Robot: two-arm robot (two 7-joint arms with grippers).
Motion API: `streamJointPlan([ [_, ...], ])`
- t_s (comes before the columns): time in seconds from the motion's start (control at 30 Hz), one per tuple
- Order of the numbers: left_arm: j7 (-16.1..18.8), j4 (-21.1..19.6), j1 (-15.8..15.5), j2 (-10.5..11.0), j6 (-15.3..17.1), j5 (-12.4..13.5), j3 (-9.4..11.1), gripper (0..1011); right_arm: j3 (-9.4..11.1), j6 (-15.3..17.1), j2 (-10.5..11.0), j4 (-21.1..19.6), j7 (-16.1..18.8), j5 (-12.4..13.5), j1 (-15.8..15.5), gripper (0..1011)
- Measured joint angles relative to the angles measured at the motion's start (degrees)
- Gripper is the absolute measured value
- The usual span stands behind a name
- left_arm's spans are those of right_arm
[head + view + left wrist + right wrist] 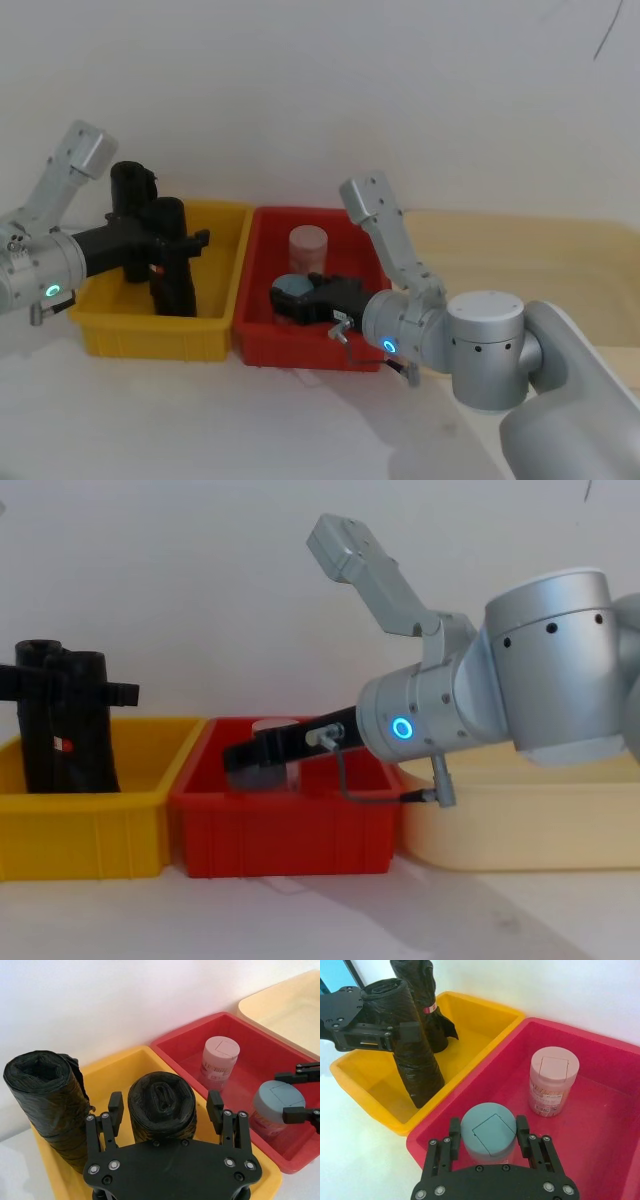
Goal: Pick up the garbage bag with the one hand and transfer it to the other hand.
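The garbage bag (pixel 161 1110) — judged light, squashy, slippery — is stood in the yellow bin (pixel 150 335) between the left tool's (pixel 165 1100) wide jaws; a firm pinch near its top is advised. The right tool (pixel 487 1127) has closed on a blue-lidded jar (pixel 487 1137) and grips it.
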Motion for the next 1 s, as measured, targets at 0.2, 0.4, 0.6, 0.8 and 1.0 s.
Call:
streamJointPlan([
  [0.2,0.0,0.0,0.0,0.0,0.0,0.0,0.0,1001,0.0,0.0,0.0,0.0,0.0,0.0,0.0,658],
  [0.4,0.0,0.0,0.0,0.0,0.0,0.0,0.0,965,0.0,-0.1,0.0,0.0,0.0,0.0,0.0,658],
  [0.6,0.0,0.0,0.0,0.0,0.0,0.0,0.0,839,0.0,-0.1,0.0,0.0,0.0,0.0,0.0,658],
  [0.8,0.0,0.0,0.0,0.0,0.0,0.0,0.0,656,0.0,-0.1,0.0,0.0,0.0,0.0,0.0,658],
  [1.0,0.0,0.0,0.0,0.0,0.0,0.0,0.0,484,0.0,-0.1,0.0,0.0,0.0,0.0,0.0,658],
])
